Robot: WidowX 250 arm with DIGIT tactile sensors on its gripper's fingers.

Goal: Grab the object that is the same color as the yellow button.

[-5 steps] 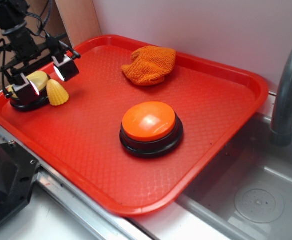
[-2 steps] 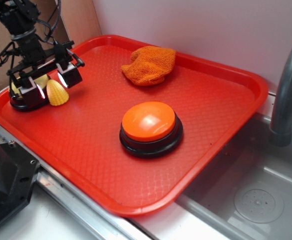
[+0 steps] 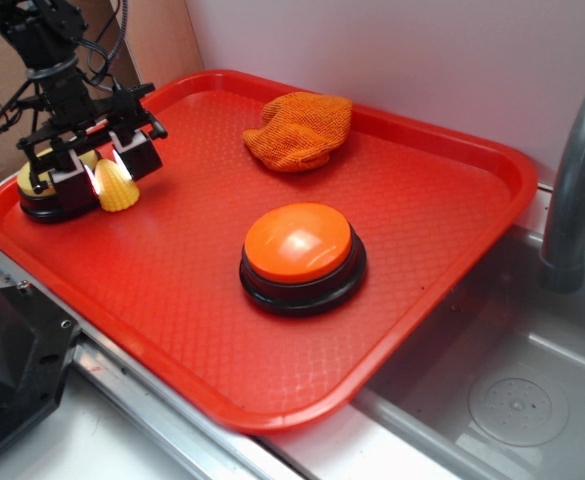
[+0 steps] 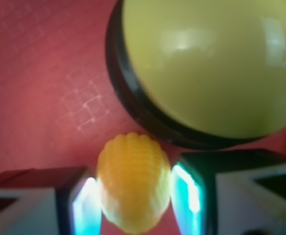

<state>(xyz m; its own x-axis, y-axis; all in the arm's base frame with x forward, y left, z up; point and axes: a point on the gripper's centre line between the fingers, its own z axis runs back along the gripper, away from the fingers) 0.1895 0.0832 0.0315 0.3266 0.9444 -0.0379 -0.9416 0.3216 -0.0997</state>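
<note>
The small yellow toy corn (image 3: 116, 188) lies on the red tray (image 3: 172, 290) at its left end, right beside the pale-yellow button (image 3: 28, 179) on its black base. My gripper (image 3: 107, 172) is down over the corn with a finger on each side. In the wrist view the corn (image 4: 133, 181) fills the gap between the two pads (image 4: 86, 208), which press on its sides; my gripper (image 4: 133, 208) is shut on it. The yellow button (image 4: 206, 63) sits just beyond. The corn still rests on the tray.
A larger orange button (image 3: 297, 242) stands mid-tray. An orange mesh cloth (image 3: 300, 128) lies at the tray's back. A metal sink (image 3: 512, 400) and grey faucet (image 3: 572, 190) are to the right. A wall runs close behind the tray.
My gripper has moved only a little, and its fingers have drawn in against the corn's sides. The corn has not moved.
</note>
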